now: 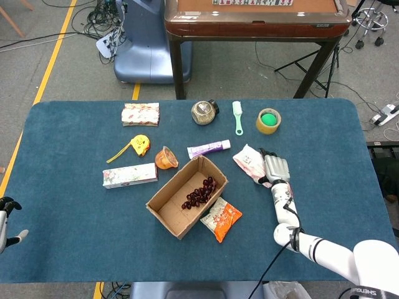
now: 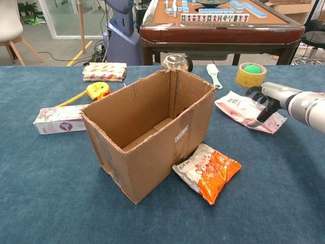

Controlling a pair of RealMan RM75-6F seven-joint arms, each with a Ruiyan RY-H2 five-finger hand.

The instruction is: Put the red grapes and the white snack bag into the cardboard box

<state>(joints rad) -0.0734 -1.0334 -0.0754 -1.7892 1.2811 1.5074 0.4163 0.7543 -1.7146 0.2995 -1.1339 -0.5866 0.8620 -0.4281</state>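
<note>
In the head view, an open brown cardboard box sits near the middle of the blue cloth-covered table, and a bunch of dark red grapes lies on its floor toward the 2 o'clock corner. At 3 o'clock from the box, well apart from it, lies a flat white snack bag with pink print. The right hand rests over the bag's 4 o'clock edge, fingers bent down onto the plastic; whether they have pinched it cannot be told from above. The left hand shows only at the table's 9 o'clock rim, fingers spread, holding nothing. An orange-and-white crisp packet lies just beside the box at 5 o'clock. At 11 o'clock from the box are a small orange cup, a yellow tape measure and a long floral carton. At 12 o'clock lies a purple tube, and farther back are a round glass jar, a pale green brush and a roll of yellow tape around a green ball.

In the chest view, the box stands tall in front, and the grapes are hidden behind its wall. The white bag lies at 2 o'clock from it. The right hand comes in from 3 o'clock with curled fingers; its fingertips touch the bag, which lies flat on the cloth. The crisp packet touches the box's 5 o'clock corner.
</note>
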